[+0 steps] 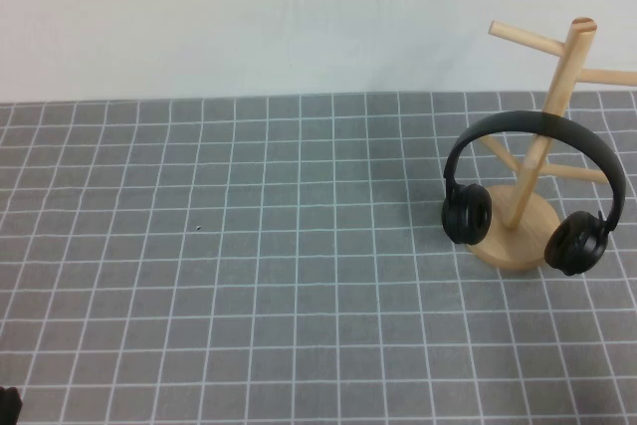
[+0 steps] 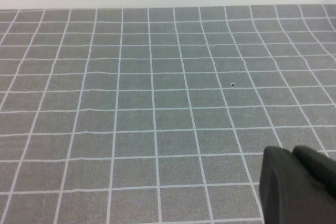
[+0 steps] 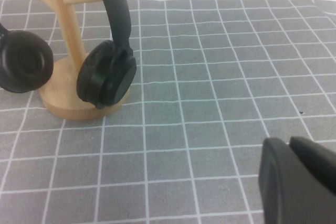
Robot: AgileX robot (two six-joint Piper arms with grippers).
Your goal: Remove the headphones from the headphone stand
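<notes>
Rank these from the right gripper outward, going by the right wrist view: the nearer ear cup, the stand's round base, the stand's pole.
From the right gripper, low in the foreground:
1. Nearer ear cup of the headphones, in front of the base's edge.
2. Round base of the headphone stand, behind the cup.
3. Pole, rising from the base's middle.
Left gripper is parked elsewhere.

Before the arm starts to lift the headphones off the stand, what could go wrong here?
1. The headphones hang with the headband over a peg and around the pole of the headphone stand; a sideways pull could catch and tip the stand.
2. The ear cups hang close to the round base, so they may snag it if dragged.
3. The right tool is low near the mat; the left tool is far away, so nothing steadies the stand.
</notes>
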